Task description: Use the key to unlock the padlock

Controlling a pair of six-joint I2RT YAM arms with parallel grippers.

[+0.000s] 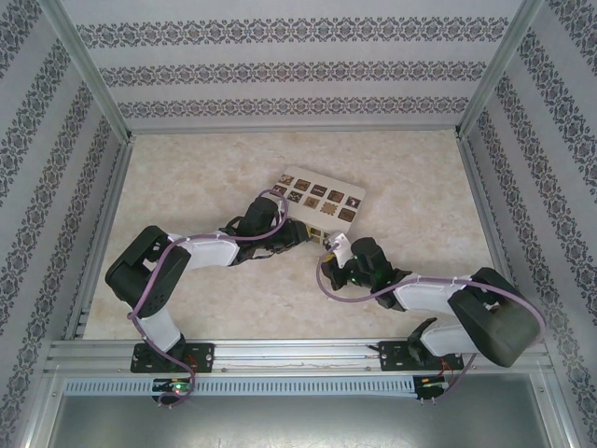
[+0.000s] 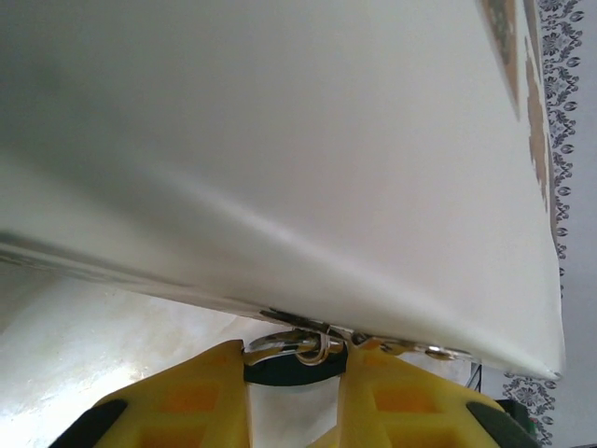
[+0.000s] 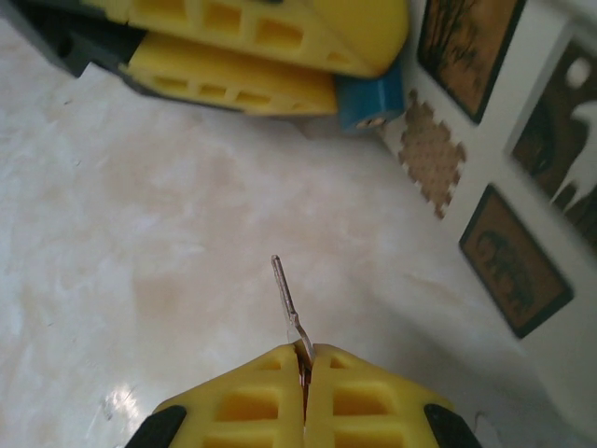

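On the marbled table [image 1: 187, 177], beside the beige box [image 1: 317, 196], the left gripper [image 2: 297, 366] clamps the padlock [image 3: 368, 101]; the right gripper [image 3: 305, 359], pinched tight on the key [image 3: 284, 291], should square the blade to the blue body, then ease in gently

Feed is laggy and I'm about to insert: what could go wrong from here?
The key, pinched by its very end in the right gripper, stands apart from the padlock and looks slanted: it may miss or twist loose. The left gripper holds the padlock right beside the box: a push could jam it against the box.
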